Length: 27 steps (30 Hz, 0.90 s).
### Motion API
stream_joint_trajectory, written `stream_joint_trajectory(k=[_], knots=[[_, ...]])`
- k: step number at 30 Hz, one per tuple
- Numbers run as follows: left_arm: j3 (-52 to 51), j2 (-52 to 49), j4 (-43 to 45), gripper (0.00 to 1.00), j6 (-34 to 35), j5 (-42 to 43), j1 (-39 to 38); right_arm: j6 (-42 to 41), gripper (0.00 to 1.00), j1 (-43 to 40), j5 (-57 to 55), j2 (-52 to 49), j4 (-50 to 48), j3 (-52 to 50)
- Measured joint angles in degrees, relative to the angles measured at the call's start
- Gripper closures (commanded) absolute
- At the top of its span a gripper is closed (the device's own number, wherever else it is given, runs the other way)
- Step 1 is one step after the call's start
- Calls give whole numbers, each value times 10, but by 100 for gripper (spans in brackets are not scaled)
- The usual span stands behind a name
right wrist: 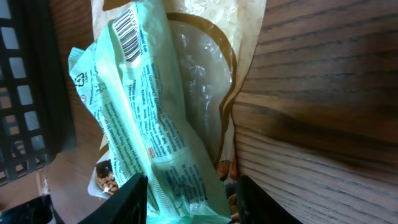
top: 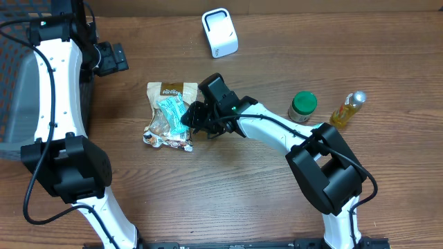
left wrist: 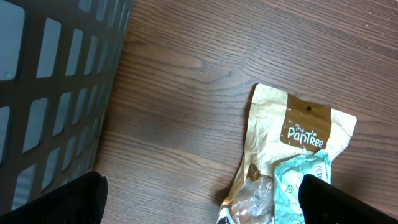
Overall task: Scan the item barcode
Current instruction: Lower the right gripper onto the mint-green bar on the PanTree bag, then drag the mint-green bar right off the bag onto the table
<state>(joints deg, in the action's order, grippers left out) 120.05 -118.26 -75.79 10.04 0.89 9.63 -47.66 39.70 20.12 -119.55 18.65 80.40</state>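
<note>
Wood-grain worktop (top: 242, 200), brown, seen from above, two white arms with black joints reaching over it. Item 1: mint-green packet (top: 171, 111), printed in small text, lying left of centre on top of item 2 and crossing it lengthwise; its barcode (right wrist: 129, 32) faces up at the end far from the right wrist camera. Item 2: "The PanTree" snack bag (top: 166, 128), tan with a brown label band and a clear window, flat on the worktop. Item 3: white barcode scanner (top: 220, 31), upright near the far edge, well apart from the packet. Item 4: green-lidded jar (top: 302, 106), right of centre. Item 5: small bottle of yellow liquid (top: 347, 109), just beside the jar. Item 6: dark mesh basket (top: 14, 90), at the left edge. Right end effector (top: 196, 119): lowered over the packet's near end, fingers (right wrist: 127, 199) at either side of it with a moderate gap; whether they press on the wrapper cannot be told. Left end effector (top: 111, 59): spread wide, holding nothing, poised near the basket, its camera looking down on the bag's label end.
</note>
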Motion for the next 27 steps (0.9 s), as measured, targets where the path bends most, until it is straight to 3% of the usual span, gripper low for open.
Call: stream_joint_trajectory(k=[5,10,14,22,27], knots=[[0,0,0,1,0,0,0,-11,60,14,-23,0,-11,-1],[0,0,0,1,0,0,0,-26,69,33,-63,0,-14,-1],[0,0,0,0,0,0,0,-28,96,43,-91,0,-24,-1],[0,0,0,0,0,0,0,14,96,44,-98,2,-20,-1],[0,0,0,0,0,0,0,87,96,26,-99,49,49,-3]])
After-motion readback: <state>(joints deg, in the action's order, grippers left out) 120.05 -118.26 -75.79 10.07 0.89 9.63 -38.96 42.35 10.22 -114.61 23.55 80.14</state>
